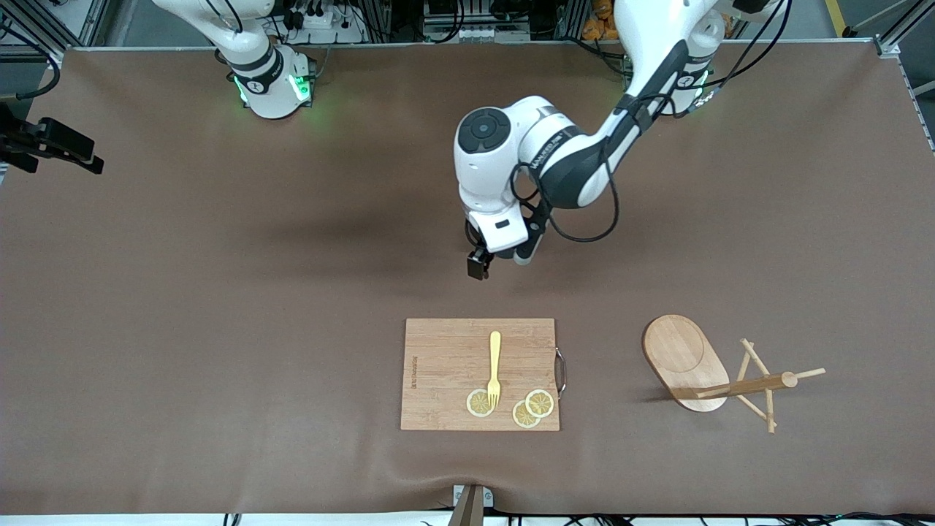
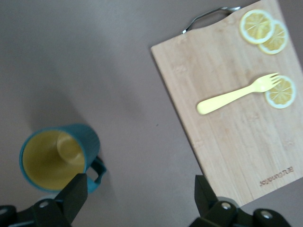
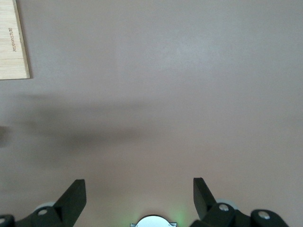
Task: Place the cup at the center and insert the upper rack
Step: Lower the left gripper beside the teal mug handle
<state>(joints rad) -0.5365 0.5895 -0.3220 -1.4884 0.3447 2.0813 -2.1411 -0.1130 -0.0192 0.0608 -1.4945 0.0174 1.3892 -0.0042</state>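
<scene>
Lowest in the front view, and so nearest that camera, is the cutting board (image 1: 480, 374), carrying a yellow fork (image 1: 494, 367) and three lemon slices (image 1: 532, 409). None of these belongs to the task; they look like clutter to be worked around.

Over bare table (image 1: 219, 292), just above the board's edge farthest from the camera, hangs the left pincer (image 1: 488, 264). Its wrist view shows its dark fingers (image 2: 71, 198) spread apart with nothing between them. In that same view the cup (image 2: 56, 156) stands upright on the table, mouth up, close by one fingertip, its handle turned toward the pincer; the front view hides it under the arm's wrist. Standing upright near the table's middle, the cup looks still to be picked up.

Well away from the left pincer, toward the left arm's end of the table, the upper rack (image 1: 719, 372) lies tipped on its side, base on edge, post and pegs pointing outward. It would need grasping and righting.

The right pincer (image 3: 139, 198) waits, fingers apart, over empty table.

Small dark lettering runs along one edge of the board, too small to read surely.
</scene>
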